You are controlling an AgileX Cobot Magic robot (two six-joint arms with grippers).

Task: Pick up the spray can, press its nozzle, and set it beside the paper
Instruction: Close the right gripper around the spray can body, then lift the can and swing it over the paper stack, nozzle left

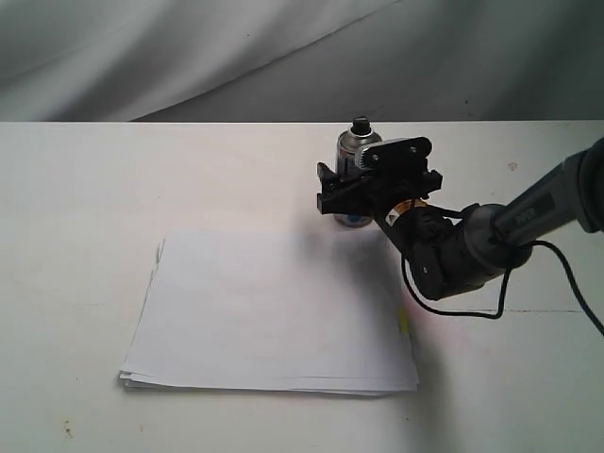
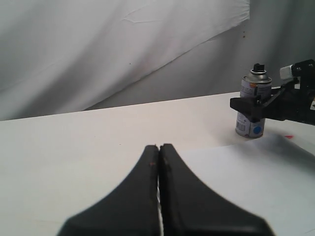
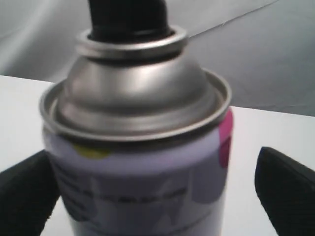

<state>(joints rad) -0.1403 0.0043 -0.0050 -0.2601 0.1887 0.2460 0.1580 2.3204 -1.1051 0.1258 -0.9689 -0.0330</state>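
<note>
The silver spray can [image 1: 353,147] stands upright on the white table [image 1: 85,189], just past the far right corner of the paper [image 1: 274,311]. Its black nozzle [image 1: 360,125] points up. My right gripper [image 1: 377,189] is open around the can's body, one finger on each side. In the right wrist view the can [image 3: 142,162] fills the frame between the fingers [image 3: 285,187], with a gap on one side. The left wrist view shows my left gripper [image 2: 159,147] shut and empty, low over the table, well away from the can [image 2: 251,129]. The exterior view does not show it.
A grey cloth backdrop [image 1: 189,57] hangs behind the table. The right arm's black cable [image 1: 566,274] loops over the table at the right. A small yellow mark [image 1: 403,321] sits on the paper's right edge.
</note>
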